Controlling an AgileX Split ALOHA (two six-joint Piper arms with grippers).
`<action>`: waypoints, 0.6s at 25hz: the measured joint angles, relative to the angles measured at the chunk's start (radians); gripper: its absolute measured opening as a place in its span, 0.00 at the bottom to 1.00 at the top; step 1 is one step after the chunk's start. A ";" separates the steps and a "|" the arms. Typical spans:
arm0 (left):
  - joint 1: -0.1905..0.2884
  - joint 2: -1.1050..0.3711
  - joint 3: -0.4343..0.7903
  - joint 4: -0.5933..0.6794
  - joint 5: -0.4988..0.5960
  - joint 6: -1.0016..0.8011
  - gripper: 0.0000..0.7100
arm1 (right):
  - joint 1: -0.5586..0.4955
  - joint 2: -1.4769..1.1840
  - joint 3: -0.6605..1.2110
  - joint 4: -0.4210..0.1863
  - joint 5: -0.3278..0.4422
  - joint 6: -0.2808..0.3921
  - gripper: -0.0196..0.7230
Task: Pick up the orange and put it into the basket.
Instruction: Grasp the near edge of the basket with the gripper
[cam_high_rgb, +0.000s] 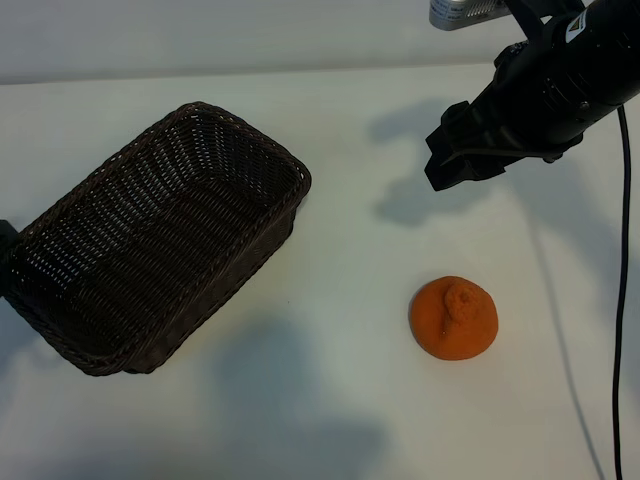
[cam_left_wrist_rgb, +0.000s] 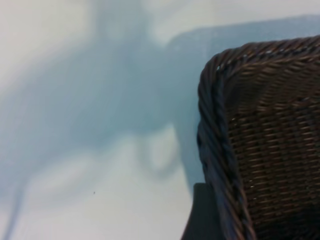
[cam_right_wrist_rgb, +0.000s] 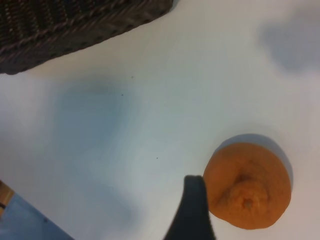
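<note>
Orange: we see the orange (cam_high_rgb: 454, 318) sitting on the white surface (cam_high_rgb: 340, 140), on the right side of the exterior view, well apart from the basket.
Which way it points: its little raised nub faces up toward the camera. The fruit is round, so we cannot pick out a long side.
Basket: the basket (cam_high_rgb: 60, 340) is dark brown and woven, and it sits on the left of the surface. Its long side runs on a slant, from the near left to the far middle. The far end rests flat on the surface.
What is in the basket: we see only its woven floor and walls inside.
Right end effector: the right end effector (cam_high_rgb: 460, 160) hangs above the surface, behind the orange and not touching it. Its fingers are spread and hold nothing. In the right wrist view one dark fingertip (cam_right_wrist_rgb: 192, 212) shows just beside the orange (cam_right_wrist_rgb: 247, 187).
Left end effector: only a dark bit (cam_high_rgb: 6, 250) shows at the basket's left end. It is spread wide, and in the left wrist view one dark finger (cam_left_wrist_rgb: 202, 215) sits right against the outside of the basket rim (cam_left_wrist_rgb: 212, 135).
</note>
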 joint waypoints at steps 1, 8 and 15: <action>0.000 0.012 0.000 0.000 0.005 -0.007 0.82 | 0.000 0.000 0.000 0.000 0.000 0.000 0.81; 0.000 0.037 0.000 0.000 0.049 -0.057 0.82 | 0.000 0.000 0.000 0.000 0.000 0.000 0.80; 0.000 0.037 0.000 0.000 0.104 -0.064 0.82 | 0.000 0.000 0.000 0.002 0.001 0.000 0.80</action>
